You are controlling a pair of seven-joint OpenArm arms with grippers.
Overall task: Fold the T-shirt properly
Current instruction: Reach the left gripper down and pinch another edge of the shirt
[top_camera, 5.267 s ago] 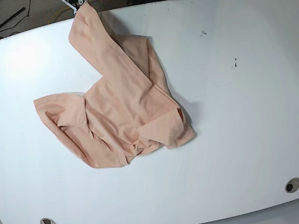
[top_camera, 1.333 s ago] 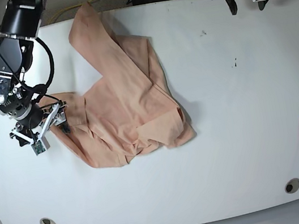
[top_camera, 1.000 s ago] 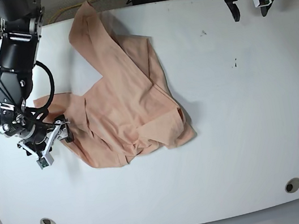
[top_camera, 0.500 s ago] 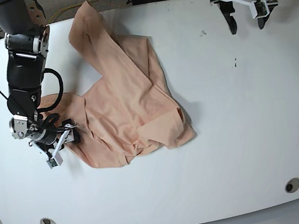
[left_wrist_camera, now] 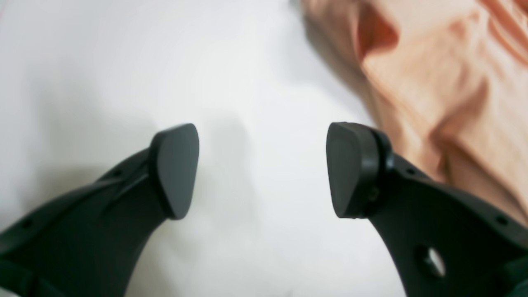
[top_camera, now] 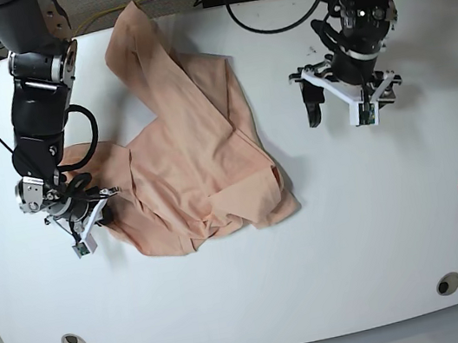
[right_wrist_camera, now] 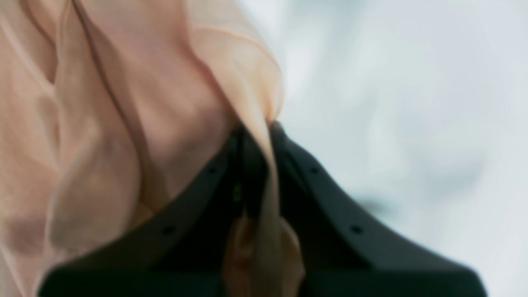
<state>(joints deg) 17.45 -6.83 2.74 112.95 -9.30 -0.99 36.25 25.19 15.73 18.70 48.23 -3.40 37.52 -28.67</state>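
T-shirt (top_camera: 186, 152) is lying crumpled on the white tabletop (top_camera: 353, 230), bunched toward 10 o'clock of centre; right claw (top_camera: 88, 220) is sitting at the shirt's 9 o'clock edge, clenched and pinching a fold of peach fabric (right_wrist_camera: 255, 136); left claw (top_camera: 344, 110) is hovering over bare tabletop at 2 o'clock, fingers spread, gripping nothing, shirt just beside it in the wrist view.
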